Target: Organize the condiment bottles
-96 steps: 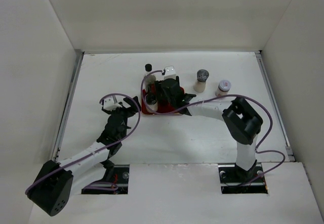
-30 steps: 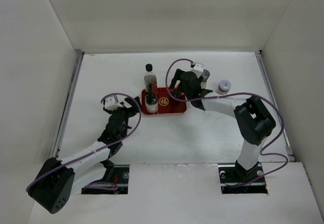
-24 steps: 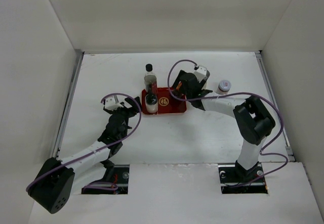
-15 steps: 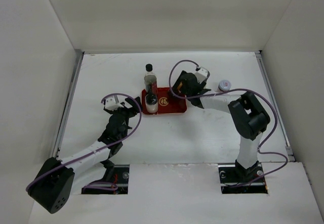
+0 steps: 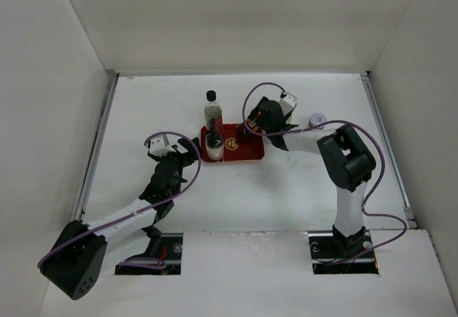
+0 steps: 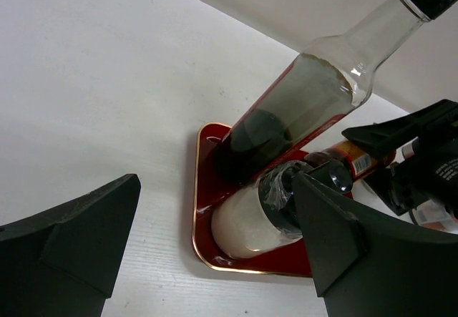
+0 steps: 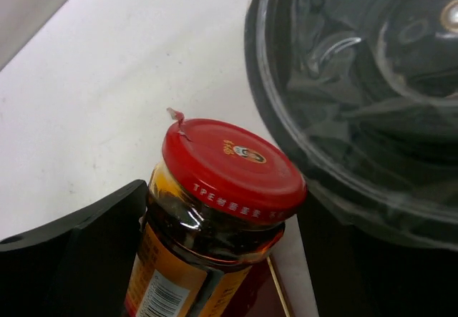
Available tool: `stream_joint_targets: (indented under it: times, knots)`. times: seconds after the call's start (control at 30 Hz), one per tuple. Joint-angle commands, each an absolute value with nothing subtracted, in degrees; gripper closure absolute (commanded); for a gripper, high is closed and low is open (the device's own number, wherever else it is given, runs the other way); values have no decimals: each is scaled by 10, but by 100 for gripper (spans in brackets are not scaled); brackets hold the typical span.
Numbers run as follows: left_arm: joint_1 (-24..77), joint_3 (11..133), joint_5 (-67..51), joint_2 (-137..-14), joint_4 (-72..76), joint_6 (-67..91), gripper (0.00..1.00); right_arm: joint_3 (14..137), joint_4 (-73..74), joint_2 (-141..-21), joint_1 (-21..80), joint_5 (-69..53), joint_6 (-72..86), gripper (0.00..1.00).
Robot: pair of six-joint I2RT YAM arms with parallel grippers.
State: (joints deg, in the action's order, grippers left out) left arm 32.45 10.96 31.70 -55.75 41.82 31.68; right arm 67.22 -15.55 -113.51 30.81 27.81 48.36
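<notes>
A red tray (image 5: 243, 154) holds a tall black-capped dark bottle (image 5: 212, 109) and a black-capped whitish bottle (image 5: 212, 144) at its left end. A red-capped orange jar (image 5: 248, 127) stands at the tray's far right corner. My right gripper (image 5: 251, 125) is open around this jar (image 7: 222, 167), one finger (image 7: 86, 252) against it, a strip of table beside the other. A grey-capped shaker (image 7: 358, 81) sits close under the right wrist. A small red-labelled jar (image 5: 317, 120) stands to the right. My left gripper (image 5: 187, 147) is open and empty, left of the tray (image 6: 204, 188).
White walls close in the table on the left, back and right. A purple cable (image 5: 261, 88) loops above the right wrist. In the left wrist view the tall bottle (image 6: 315, 95) and the whitish bottle stand close ahead.
The right gripper has left the tray's middle for its far right corner. In the last second its wrist swung slightly right and its elbow moved left. The left arm has not moved.
</notes>
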Motion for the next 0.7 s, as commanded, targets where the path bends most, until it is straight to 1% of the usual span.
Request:
stream_joint_targets:
  times: [0.0, 0.07, 0.17, 0.2, 0.33, 0.67]
  knots:
    - [328, 112, 310, -557, 453, 323, 12, 673, -230, -1136, 307, 291, 481, 22]
    - [328, 112, 310, -558, 453, 323, 12, 659, -256, -1129, 318, 307, 474, 33]
    - [328, 112, 310, -557, 453, 323, 12, 639, -293, -1115, 330, 323, 449, 44]
    - [328, 112, 310, -557, 453, 323, 12, 633, -304, -1109, 335, 328, 440, 47]
    - [330, 112, 310, -556, 453, 323, 12, 614, -344, -1093, 364, 360, 394, 50]
    - [332, 114, 310, -560, 453, 323, 12, 619, -442, -1086, 442, 434, 238, 52]
